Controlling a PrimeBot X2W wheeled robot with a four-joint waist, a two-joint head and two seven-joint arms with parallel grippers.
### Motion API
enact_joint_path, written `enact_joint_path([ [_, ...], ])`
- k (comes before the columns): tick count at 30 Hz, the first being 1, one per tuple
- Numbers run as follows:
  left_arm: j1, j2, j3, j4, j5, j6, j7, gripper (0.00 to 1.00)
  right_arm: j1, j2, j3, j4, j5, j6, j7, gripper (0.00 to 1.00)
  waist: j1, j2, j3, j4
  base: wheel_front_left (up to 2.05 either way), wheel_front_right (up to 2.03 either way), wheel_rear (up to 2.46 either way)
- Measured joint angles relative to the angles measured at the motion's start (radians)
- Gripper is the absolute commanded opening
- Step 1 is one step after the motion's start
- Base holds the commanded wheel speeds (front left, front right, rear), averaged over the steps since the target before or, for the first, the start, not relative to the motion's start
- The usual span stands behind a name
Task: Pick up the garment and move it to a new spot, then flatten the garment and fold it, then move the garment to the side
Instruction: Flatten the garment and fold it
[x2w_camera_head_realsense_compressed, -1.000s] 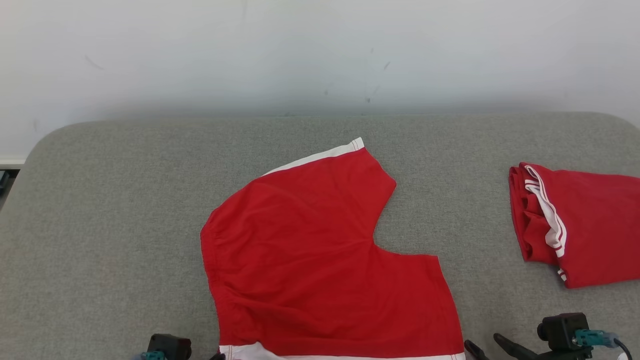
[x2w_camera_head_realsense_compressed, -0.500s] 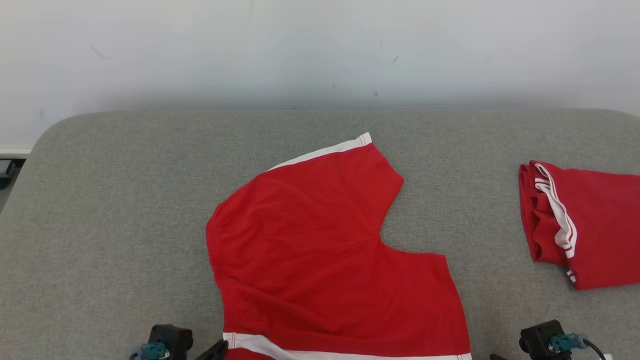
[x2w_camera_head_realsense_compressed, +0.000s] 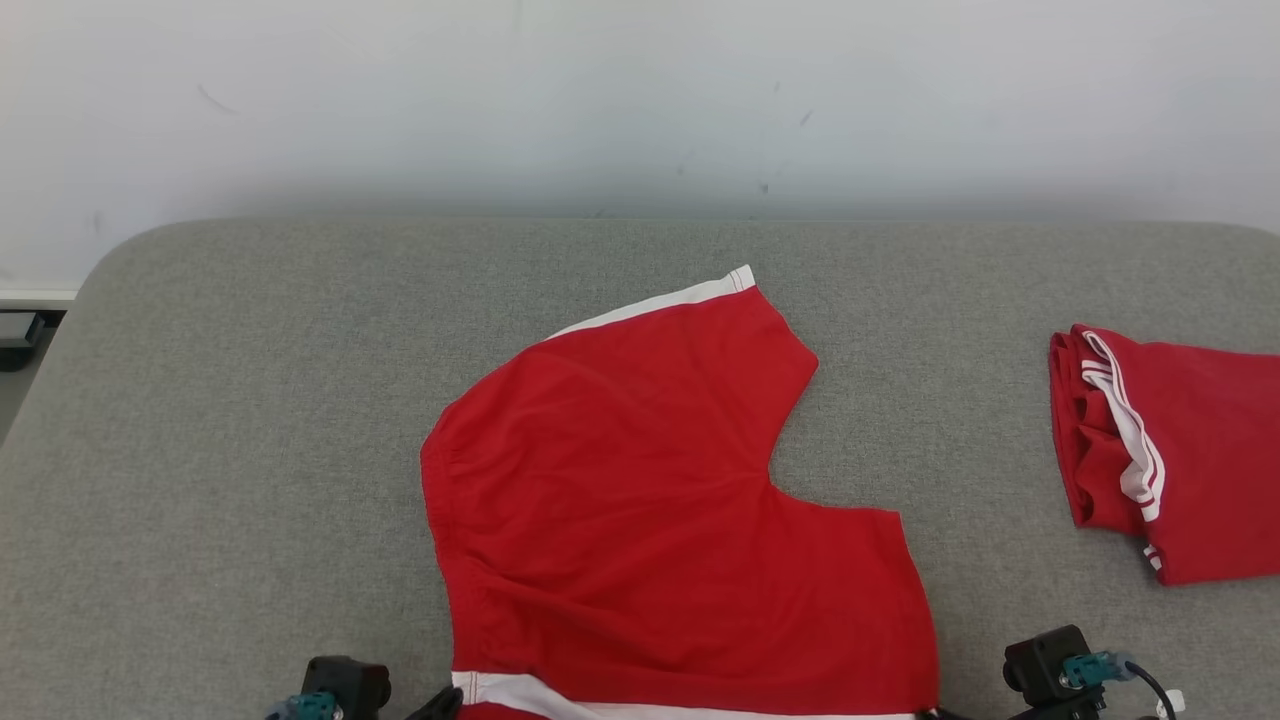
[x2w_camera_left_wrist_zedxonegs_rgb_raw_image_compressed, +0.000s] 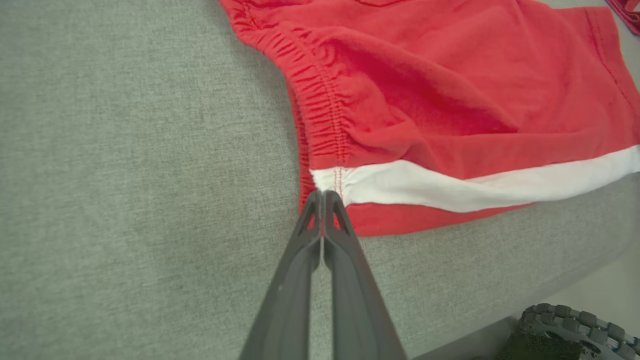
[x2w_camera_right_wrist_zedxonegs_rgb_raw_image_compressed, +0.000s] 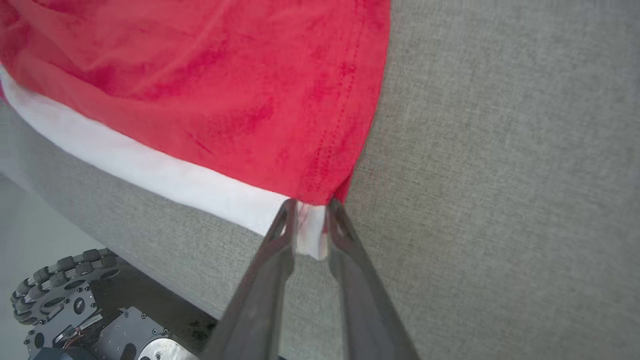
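- Head view: red shorts (x2w_camera_head_realsense_compressed: 650, 520) lie spread flat at the near middle of the grey counter (x2w_camera_head_realsense_compressed: 250, 400), one leg pointing away.
- Left hand (x2w_camera_left_wrist_zedxonegs_rgb_raw_image_compressed: 322, 195) is pinched tight on the near waistband corner, at the white stripe.
- Right hand (x2w_camera_right_wrist_zedxonegs_rgb_raw_image_compressed: 311, 206) is nearly closed, with the near white hem corner caught between its fingers.
- Count: two hands and two red pieces of clothing; the folded garment (x2w_camera_head_realsense_compressed: 1190, 460) sits well apart at the counter's right.
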Motion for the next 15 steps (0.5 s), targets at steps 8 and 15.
enact_joint_path([
  [8,0.000,0.000,0.001,0.015,-0.005,0.000,-0.017,0.00,-0.018,-0.005,-0.032,0.004,0.001,0.015,-0.041,0.00,0.0000,-0.0001,-0.002,-0.002,0.00,0.00,0.00],
  [15,0.000,0.009,0.012,-0.015,-0.005,0.000,-0.036,0.00,-0.022,-0.023,-0.096,-0.028,0.032,0.018,-0.093,0.00,0.0000,0.0000,-0.004,0.000,0.00,0.00,0.00],
])
